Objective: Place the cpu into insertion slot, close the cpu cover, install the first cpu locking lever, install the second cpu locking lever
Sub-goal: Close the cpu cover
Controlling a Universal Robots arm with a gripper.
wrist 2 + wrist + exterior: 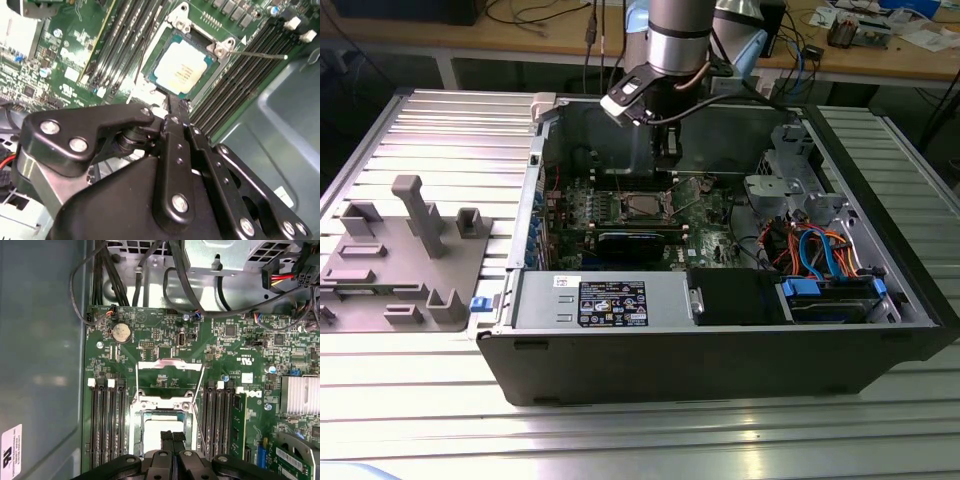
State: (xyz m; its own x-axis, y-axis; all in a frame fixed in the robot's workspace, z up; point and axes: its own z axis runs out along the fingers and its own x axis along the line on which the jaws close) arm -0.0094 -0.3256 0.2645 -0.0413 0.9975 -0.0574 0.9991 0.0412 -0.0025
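Hovering clenched hand (172, 438) over seated cpu (150, 435), cpu cover (170, 364) open, memory slots (102, 425) alongside.

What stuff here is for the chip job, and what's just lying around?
For the job: cpu, insertion slot, open cpu cover, raised locking lever, gripper over the cpu.
Just lying about: grey holder tray, blue and orange cables, coin battery.

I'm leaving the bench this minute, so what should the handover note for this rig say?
Gripper: shut, holding nothing, fingertips over the cpu.
Parts: the cpu lies in the insertion slot. The cpu cover is swung open beside it. A locking lever sticks out free.
Done: cpu placed.
Left: cover not closed, levers not latched.
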